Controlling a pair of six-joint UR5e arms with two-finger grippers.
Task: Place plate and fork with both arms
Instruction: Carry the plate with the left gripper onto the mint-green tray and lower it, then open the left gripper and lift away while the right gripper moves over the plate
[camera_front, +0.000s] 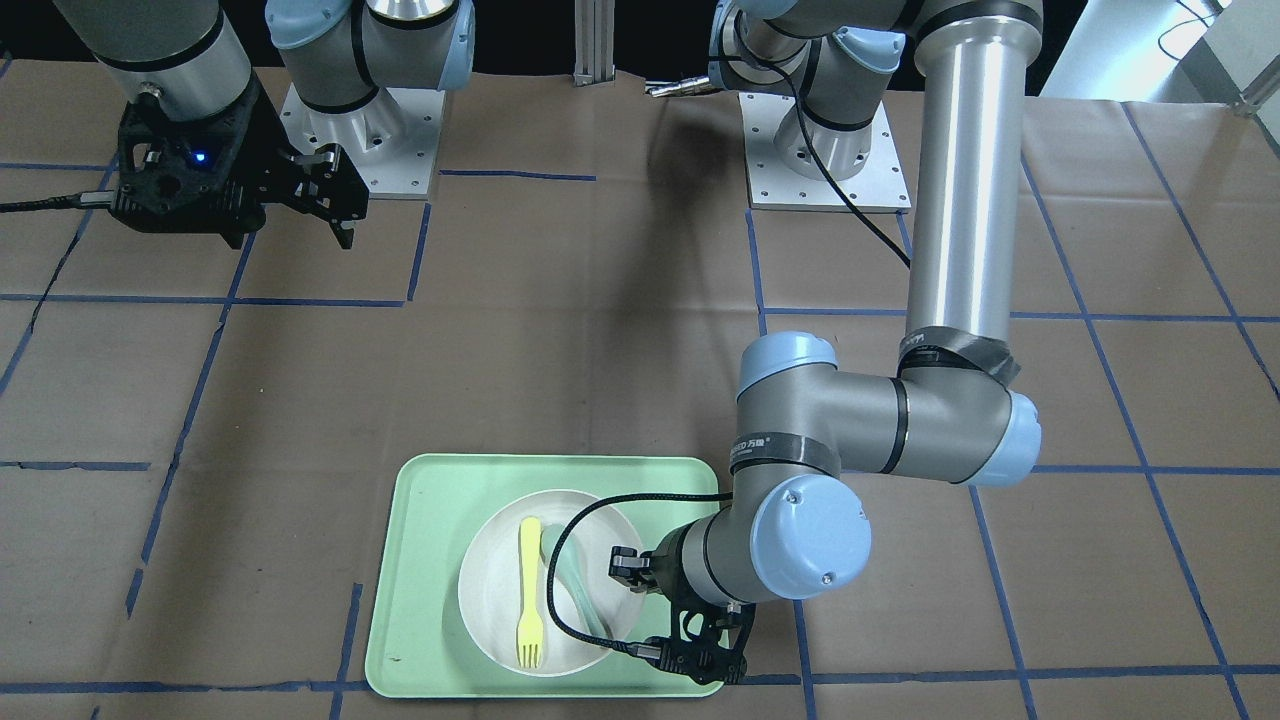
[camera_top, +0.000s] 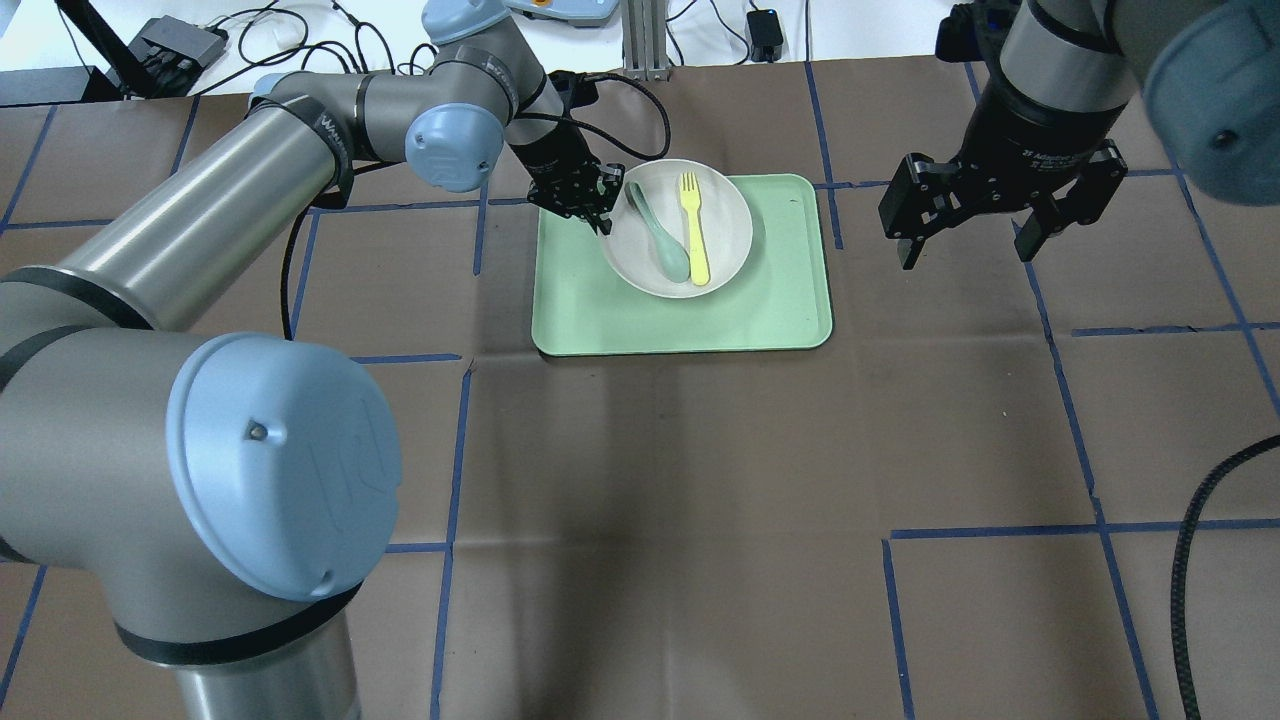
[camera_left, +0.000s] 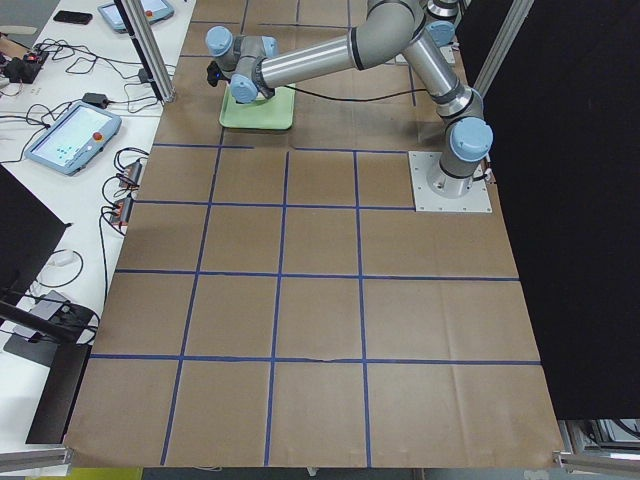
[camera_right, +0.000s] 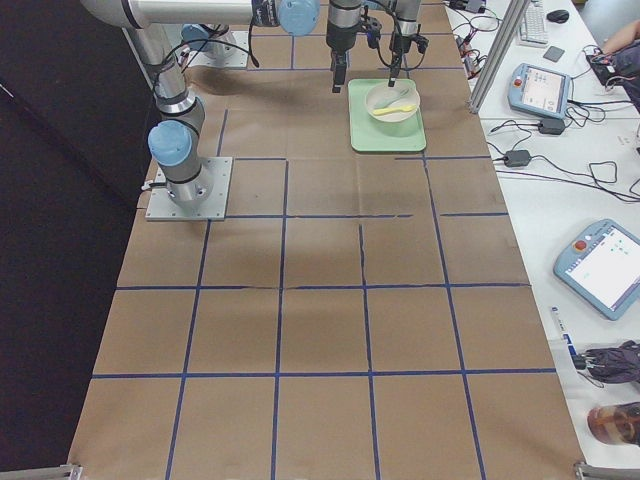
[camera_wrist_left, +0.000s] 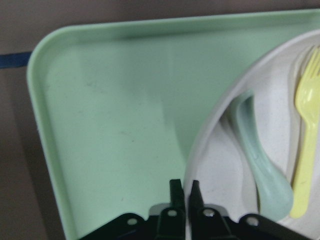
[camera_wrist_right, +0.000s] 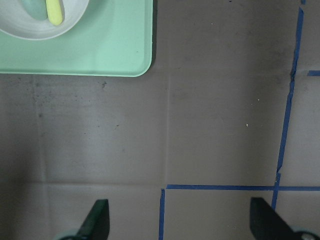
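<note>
The off-white plate (camera_top: 730, 225) lies on the pale green tray (camera_top: 680, 320). The yellow fork (camera_top: 693, 230) and a grey-green spoon (camera_top: 660, 240) lie side by side in the plate. My left gripper (camera_top: 600, 205) is at the plate's left edge. In the left wrist view its fingers (camera_wrist_left: 175, 192) are pinched shut on the plate's rim (camera_wrist_left: 200, 150), with the fork (camera_wrist_left: 305, 145) to the right. My right gripper (camera_top: 965, 250) is open and empty above the bare table, right of the tray. Its wrist view shows its fingers (camera_wrist_right: 97, 217) wide apart.
The table is brown paper with blue tape lines (camera_top: 450, 450). The tray sits at the far middle of the table. Both arm bases (camera_front: 820, 150) stand at the robot's side. Cables and pendants lie beyond the table's far edge (camera_top: 300, 40).
</note>
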